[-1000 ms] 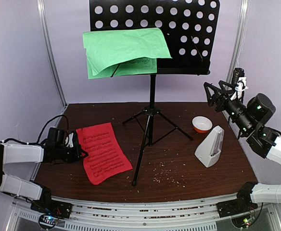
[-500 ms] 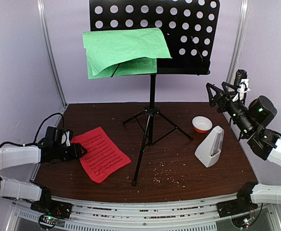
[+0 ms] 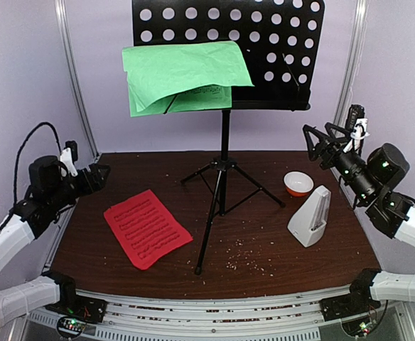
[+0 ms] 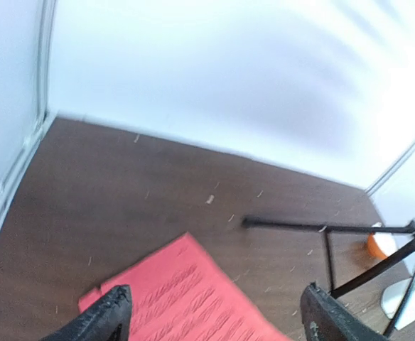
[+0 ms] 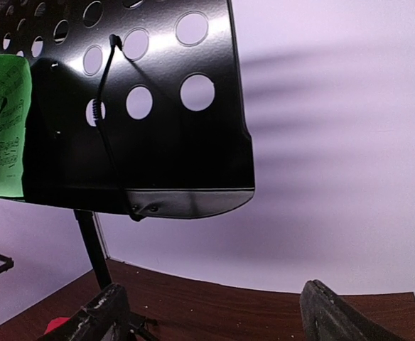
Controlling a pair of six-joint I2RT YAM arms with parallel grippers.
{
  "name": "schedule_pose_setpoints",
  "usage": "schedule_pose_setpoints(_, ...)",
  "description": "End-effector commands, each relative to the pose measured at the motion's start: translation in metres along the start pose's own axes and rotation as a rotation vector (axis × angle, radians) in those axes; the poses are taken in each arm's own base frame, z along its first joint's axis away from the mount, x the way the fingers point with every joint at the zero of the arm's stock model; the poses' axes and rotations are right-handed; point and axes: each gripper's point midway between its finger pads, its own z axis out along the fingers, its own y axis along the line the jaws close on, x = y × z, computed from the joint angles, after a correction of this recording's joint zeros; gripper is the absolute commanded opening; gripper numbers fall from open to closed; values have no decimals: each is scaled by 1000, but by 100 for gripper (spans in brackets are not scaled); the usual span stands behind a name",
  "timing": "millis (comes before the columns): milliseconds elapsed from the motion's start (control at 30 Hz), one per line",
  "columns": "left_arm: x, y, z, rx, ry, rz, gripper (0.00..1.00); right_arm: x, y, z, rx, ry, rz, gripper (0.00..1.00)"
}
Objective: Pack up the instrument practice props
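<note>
DESK: At the table's left edge, what does your view show?

OPERATOR: My left gripper hangs in the air over the left edge of the dark table. Its fingers are spread wide and nothing sits between them. The left wrist camera looks down between both fingertips at the red music sheet. The sheet lies flat on the wood, printed side up, to the right of that gripper and apart from it.

DESK: And the centre?

OPERATOR: The black perforated music stand stands upright mid-table on its tripod legs. The green music sheets rest on the left half of its ledge, the upper one drooping over the printed one beneath. Pale crumbs are scattered on the table in front of the tripod. The red sheet's right corner lies near the front leg, and I cannot tell whether they touch.

DESK: The right side?

OPERATOR: The small orange-and-white bowl sits toward the back. The white pyramid metronome stands upright just in front of it, right of the tripod and clear of the legs. My right gripper is raised above the table's right rear, fingers apart, holding nothing. Its wrist camera looks up at the right end of the stand's plate, with the green paper at the far left.
</note>
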Motion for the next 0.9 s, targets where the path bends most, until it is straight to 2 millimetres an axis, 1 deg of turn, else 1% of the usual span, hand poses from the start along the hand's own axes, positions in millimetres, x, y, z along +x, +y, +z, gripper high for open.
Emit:
schedule_pose_setpoints(0,-72,-70,-22,267,-167,207,74,-12,31,-1,-169,-13,52,85)
schedule_pose_setpoints(67,-87,-111,-38,462,-186,292,72,-12,44,-1,-244,-2,77,85)
schedule_pose_setpoints(100,-91,-131,-49,571,-190,327,72,-9,50,0,-278,10,91,85)
schedule_pose_setpoints(133,-99,-142,-57,623,-212,350,72,-4,56,1,-311,26,105,84)
schedule_pose_setpoints(200,-108,-165,-73,738,-231,393,72,4,70,2,-372,64,127,81)
schedule_pose_setpoints(233,-112,-171,-78,764,-238,407,72,8,79,3,-395,88,130,80)
schedule_pose_setpoints(333,-117,-188,-85,832,-240,442,71,15,107,6,-436,144,100,78)
schedule_pose_setpoints(400,-116,-197,-82,848,-229,473,70,18,128,6,-453,167,36,77)
schedule_pose_setpoints(500,-117,-216,-79,862,-211,522,65,13,149,8,-478,172,0,76)
schedule_pose_setpoints(567,-116,-226,-77,877,-204,542,65,4,158,11,-489,145,7,76)
schedule_pose_setpoints(667,-113,-235,-74,917,-188,543,65,-13,161,21,-473,103,50,73)
schedule_pose_setpoints(767,-112,-239,-73,939,-189,536,65,-24,166,36,-459,92,90,72)
schedule_pose_setpoints(800,-113,-240,-74,943,-198,533,65,-32,171,40,-469,88,107,72)
schedule_pose_setpoints(867,-117,-240,-73,937,-212,518,65,-35,182,50,-498,104,131,70)
